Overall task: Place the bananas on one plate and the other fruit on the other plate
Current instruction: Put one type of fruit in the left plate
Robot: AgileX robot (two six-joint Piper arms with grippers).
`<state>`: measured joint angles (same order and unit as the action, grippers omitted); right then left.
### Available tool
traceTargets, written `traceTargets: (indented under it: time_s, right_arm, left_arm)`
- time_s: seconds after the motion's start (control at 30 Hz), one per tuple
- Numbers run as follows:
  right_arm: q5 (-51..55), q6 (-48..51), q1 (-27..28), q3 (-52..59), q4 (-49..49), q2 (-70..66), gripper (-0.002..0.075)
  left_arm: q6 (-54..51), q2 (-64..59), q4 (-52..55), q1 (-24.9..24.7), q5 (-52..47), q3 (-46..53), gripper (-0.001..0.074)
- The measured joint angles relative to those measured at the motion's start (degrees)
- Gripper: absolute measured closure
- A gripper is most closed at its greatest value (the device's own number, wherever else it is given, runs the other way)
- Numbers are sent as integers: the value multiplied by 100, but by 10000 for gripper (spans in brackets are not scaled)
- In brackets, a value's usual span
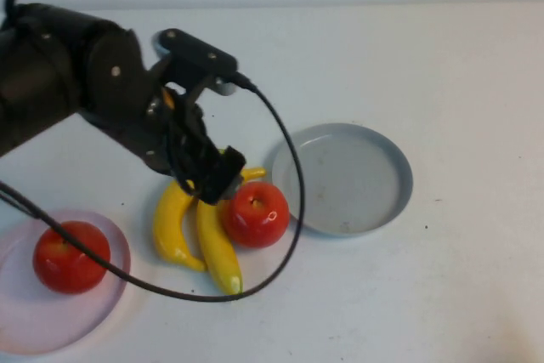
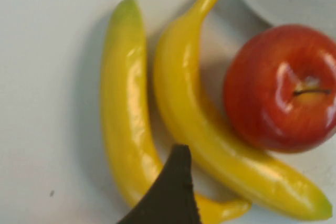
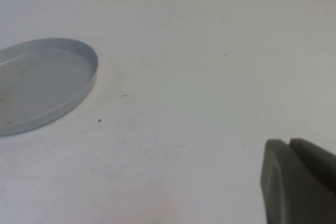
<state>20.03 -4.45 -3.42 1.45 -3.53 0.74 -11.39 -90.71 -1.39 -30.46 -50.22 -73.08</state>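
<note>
On the white table [image 1: 442, 57], the left gripper [image 1: 212, 178], fingers unclear, hovers over glossy yellow bananas [image 1: 191, 227]; the right gripper [image 3: 296, 182] looks clenched.

two bananas [image 1: 197, 231], two apples [image 1: 255, 213], two plates [image 1: 382, 201]

Your white table [image 1: 459, 65] carries a grey-blue plate [image 1: 387, 157], a pale pink plate [image 1: 25, 320], two yellow bananas [image 1: 170, 227] lying side by side, touching, and a red apple [image 1: 255, 214] between them and the grey-blue plate, touching the nearer banana.

The left gripper [image 1: 212, 178] hangs over the bananas' far ends; the right gripper [image 3: 299, 182] sits low above bare table.
</note>
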Motion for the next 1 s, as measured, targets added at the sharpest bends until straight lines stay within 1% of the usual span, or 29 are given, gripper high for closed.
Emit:
traceTargets:
  time_s: [0.13,0.3,1.0]
  right_arm:
    - [0,0,0,0,0,0,743]
    - [0,0,0,0,0,0,743]
    - [0,0,0,0,0,0,743]
  left_arm:
    - [-410,-595,-33,-384,36,-438,66]
    - [-534,-1132,-42,-580,16,-665,66]
    - [-634,-1641,-42,-583,163,-727,66]
